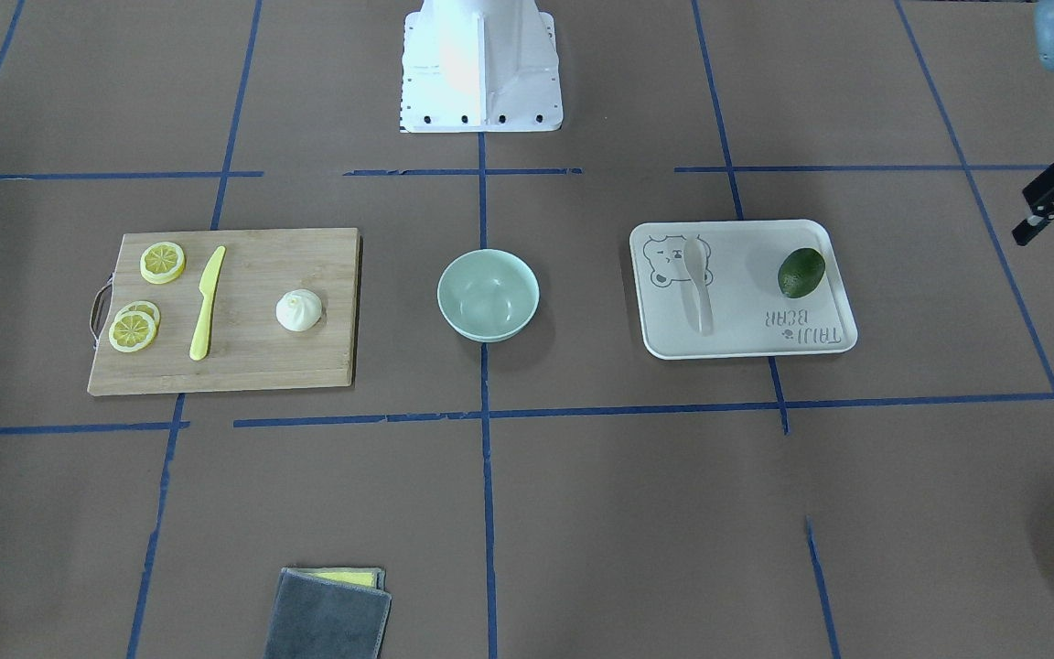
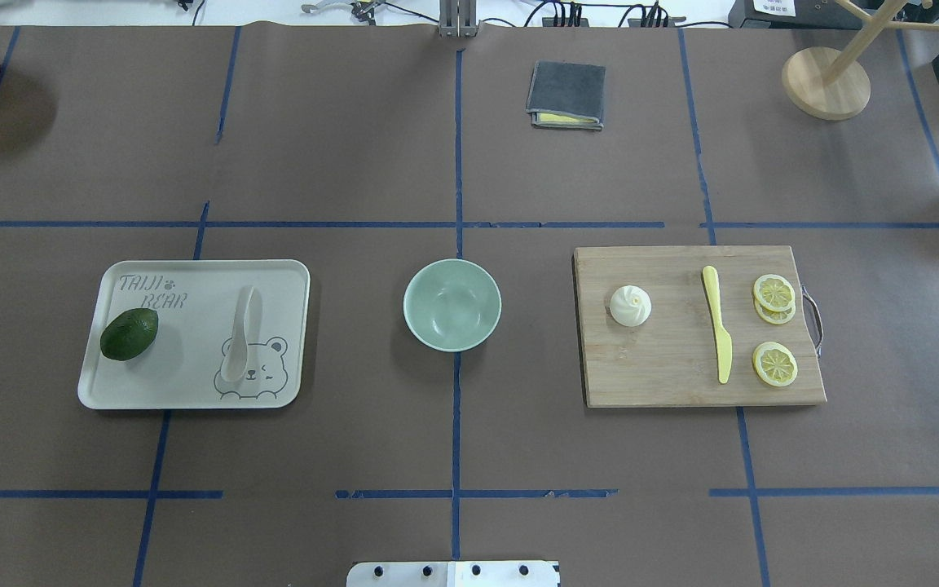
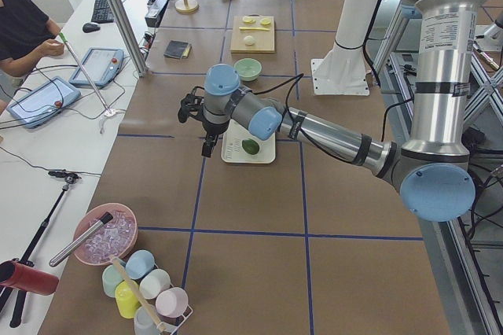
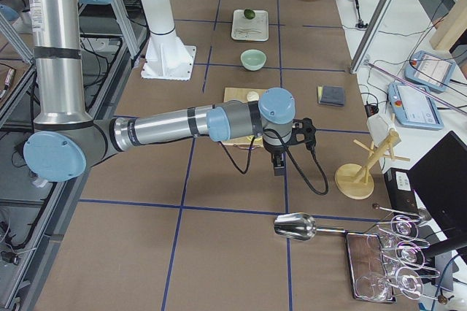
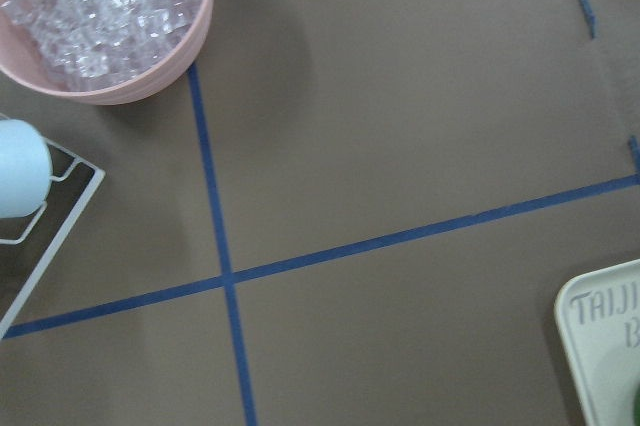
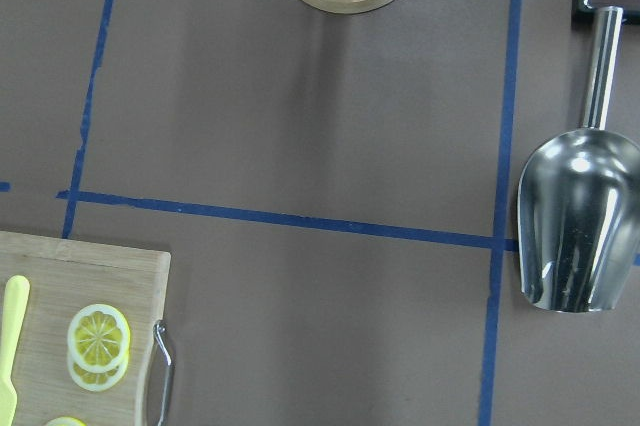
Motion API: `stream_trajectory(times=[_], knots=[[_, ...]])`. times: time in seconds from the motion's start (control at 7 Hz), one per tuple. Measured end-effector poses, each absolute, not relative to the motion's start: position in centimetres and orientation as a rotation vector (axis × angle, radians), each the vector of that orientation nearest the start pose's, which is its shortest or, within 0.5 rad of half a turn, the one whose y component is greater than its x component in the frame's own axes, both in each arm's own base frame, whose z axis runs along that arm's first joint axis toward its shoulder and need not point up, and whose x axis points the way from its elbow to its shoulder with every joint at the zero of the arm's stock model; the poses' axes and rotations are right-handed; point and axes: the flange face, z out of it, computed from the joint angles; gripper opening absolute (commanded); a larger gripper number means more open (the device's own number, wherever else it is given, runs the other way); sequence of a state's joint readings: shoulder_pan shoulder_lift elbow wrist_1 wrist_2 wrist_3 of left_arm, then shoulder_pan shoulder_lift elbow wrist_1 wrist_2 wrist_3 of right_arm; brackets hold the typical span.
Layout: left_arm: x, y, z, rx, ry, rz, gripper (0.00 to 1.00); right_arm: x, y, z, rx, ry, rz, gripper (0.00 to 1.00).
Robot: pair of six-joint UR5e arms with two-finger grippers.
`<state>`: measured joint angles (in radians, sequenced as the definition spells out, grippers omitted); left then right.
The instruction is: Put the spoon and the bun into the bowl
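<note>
The spoon (image 2: 241, 334) lies on the bear-print tray (image 2: 192, 277), near the avocado (image 2: 129, 333); the bun (image 2: 630, 306) sits on the wooden board (image 2: 665, 367); the bowl (image 2: 416, 322) stands between tray and board. The left gripper (image 3: 207, 142) hangs beyond the tray; the right gripper (image 4: 280, 165) hangs beyond the board; the fingers of both are wide open.

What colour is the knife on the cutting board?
Yellow; the knife on the cutting board shows best in the overhead exterior view.

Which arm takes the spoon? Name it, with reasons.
Left. The spoon lies on the tray at the robot's left, with the left arm beside it; the right arm hangs beyond the cutting board.
</note>
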<state>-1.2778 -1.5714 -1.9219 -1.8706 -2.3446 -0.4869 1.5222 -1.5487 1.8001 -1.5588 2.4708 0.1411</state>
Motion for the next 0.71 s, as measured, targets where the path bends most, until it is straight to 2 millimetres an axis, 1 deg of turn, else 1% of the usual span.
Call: stream_trajectory(times=[0.29,0.57,0.71], knots=[[18.8,-47.2,41.4,0.230,0.974,-0.021,0.97,-1.9,-51.4,47.7,0.114,-0.923,0.029,1.00],[29.5,-46.1,38.1,0.179,0.992,-0.112,0.96,-5.7,-51.3,44.0,0.105,-0.903,0.070,1.00],[34.2,-46.0,37.2,0.163,0.986,-0.141,0.95,-7.4,-51.3,42.5,0.100,-0.907,0.073,1.00]])
